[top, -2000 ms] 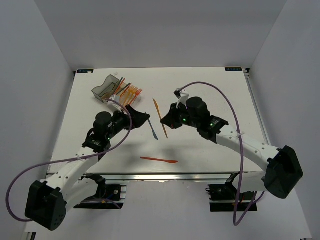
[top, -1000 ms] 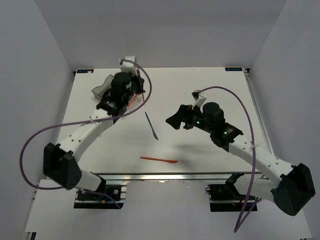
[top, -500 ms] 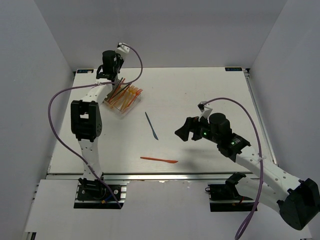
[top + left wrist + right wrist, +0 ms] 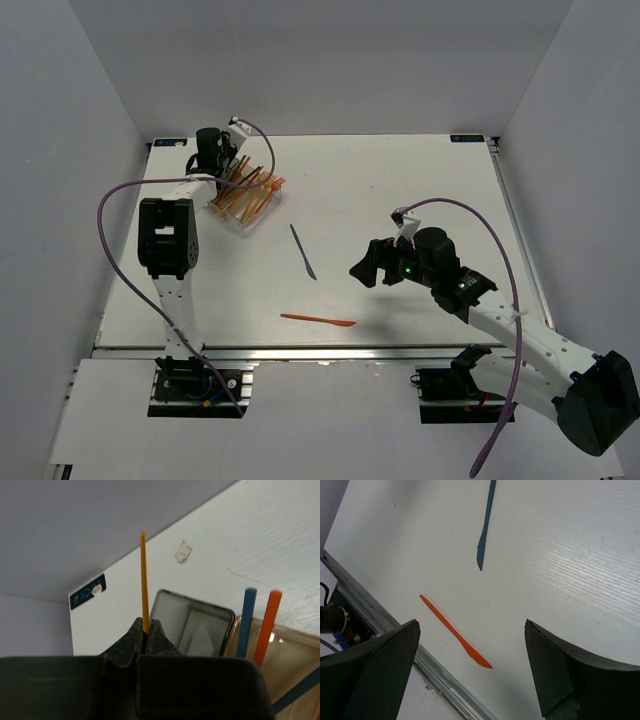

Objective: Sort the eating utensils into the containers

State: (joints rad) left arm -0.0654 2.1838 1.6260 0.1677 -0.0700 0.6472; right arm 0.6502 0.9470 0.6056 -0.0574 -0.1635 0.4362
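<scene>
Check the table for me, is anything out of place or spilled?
A blue knife near the middle of the table and an orange knife near its front edge lie loose, apart from the containers at the far left. Nothing looks spilled or broken.

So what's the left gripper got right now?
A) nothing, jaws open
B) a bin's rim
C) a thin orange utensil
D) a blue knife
C: in the left wrist view the left gripper is shut on an orange utensil, which sticks out past its fingertips.
</scene>
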